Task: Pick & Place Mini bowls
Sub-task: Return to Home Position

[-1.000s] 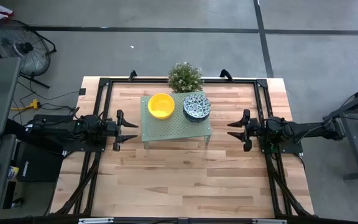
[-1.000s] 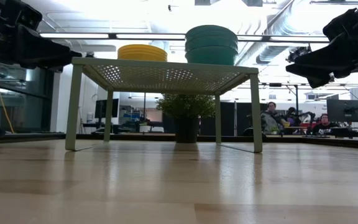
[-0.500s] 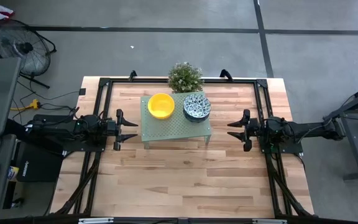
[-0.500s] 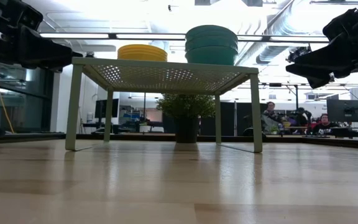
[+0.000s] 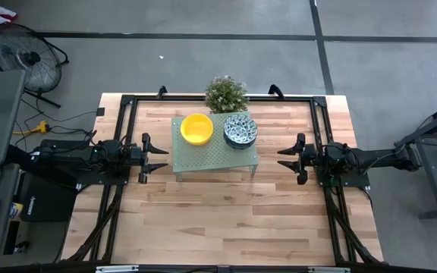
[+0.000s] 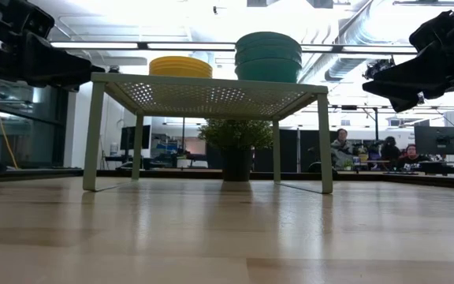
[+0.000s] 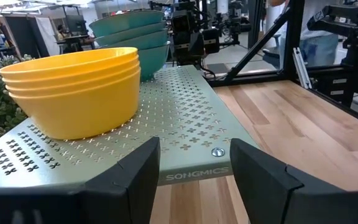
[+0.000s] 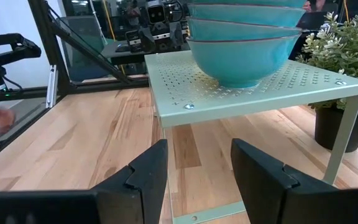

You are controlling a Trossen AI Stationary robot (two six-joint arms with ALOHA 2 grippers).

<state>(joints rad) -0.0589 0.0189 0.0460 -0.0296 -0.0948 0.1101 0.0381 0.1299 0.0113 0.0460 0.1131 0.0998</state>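
Left gripper (image 5: 160, 158) has its two fingers spread apart with nothing between them, and hangs just off the shelf's 9 o'clock edge at about shelf-top height. Opposite it, the right gripper (image 5: 285, 158) is likewise parted and empty, a little farther off the 3 o'clock edge. On the shelf's far half, the yellow stack (image 5: 196, 128) of mini bowls sits toward 11 o'clock and the patterned stack (image 5: 240, 130) toward 1 o'clock. They are close beside each other; they do not touch. Seen from the side, the patterned bowls have plain teal outsides. The pale green perforated shelf (image 5: 215, 161) stands on the wooden table (image 5: 226, 220), in its 12 o'clock half. A potted plant (image 5: 227, 93) stands just beyond the shelf at 12 o'clock. Seated people (image 6: 345, 150) show far back in the room.
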